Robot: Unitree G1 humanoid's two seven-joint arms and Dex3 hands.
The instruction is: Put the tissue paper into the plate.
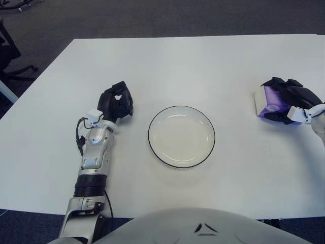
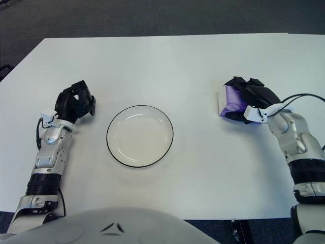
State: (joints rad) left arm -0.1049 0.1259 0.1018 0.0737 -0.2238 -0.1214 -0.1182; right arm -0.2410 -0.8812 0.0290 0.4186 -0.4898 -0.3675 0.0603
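A white plate (image 1: 181,136) with a thin black rim sits on the white table, near the middle. It is empty. A purple tissue pack (image 2: 231,100) lies to the right of the plate, on the table. My right hand (image 2: 251,99) is over the pack with its fingers curled around it; the pack still seems to touch the table. My left hand (image 1: 117,104) shows left of the plate, fingers curled, holding nothing.
The white table (image 1: 193,61) stretches to a far edge, with dark carpet beyond. A black chair base (image 1: 10,56) stands off the table's left side. My own torso (image 1: 203,229) fills the bottom of the view.
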